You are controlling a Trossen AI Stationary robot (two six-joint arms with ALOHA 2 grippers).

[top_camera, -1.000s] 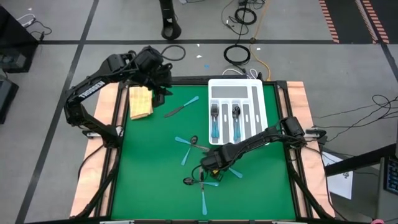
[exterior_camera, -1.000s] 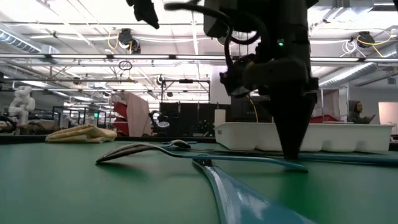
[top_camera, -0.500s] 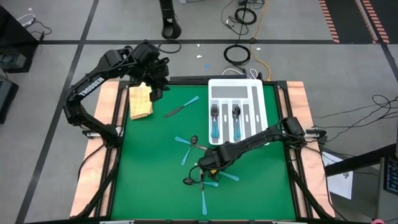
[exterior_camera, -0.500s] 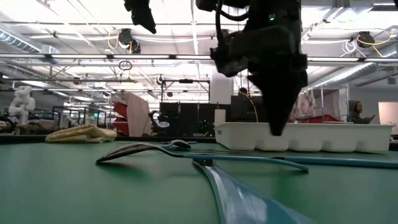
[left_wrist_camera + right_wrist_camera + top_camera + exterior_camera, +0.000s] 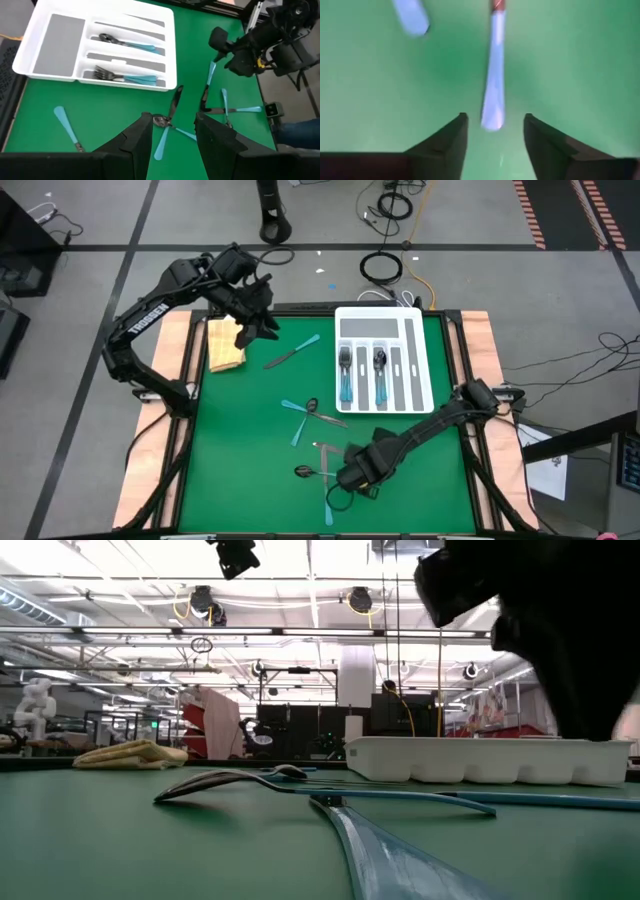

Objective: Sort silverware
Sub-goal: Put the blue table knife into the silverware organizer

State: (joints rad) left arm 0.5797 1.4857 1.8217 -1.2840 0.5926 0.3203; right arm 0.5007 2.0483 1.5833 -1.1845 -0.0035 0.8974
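Right pincer [image 5: 494, 131] low, spread, straddling a blue handle [image 5: 493, 90].

Right gripper [image 5: 345, 477] moved down-table and opened; a blue handle [image 5: 492, 85] now lies just ahead of its fingers [image 5: 451, 142]. Left gripper [image 5: 250, 330] shifted slightly.

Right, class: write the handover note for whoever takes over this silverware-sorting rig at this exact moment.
Left gripper: open, empty, raised over the table's far left corner by the yellow cloth.
Right gripper: open, low over the near pile, fingers either side of one blue handle, not closed on it.
Done: forks and spoons lie in separate slots of the white tray.
Left: one knife on the mat beside the tray, a crossed cluster mid-mat, and more pieces near the front edge, partly hidden under the right arm.
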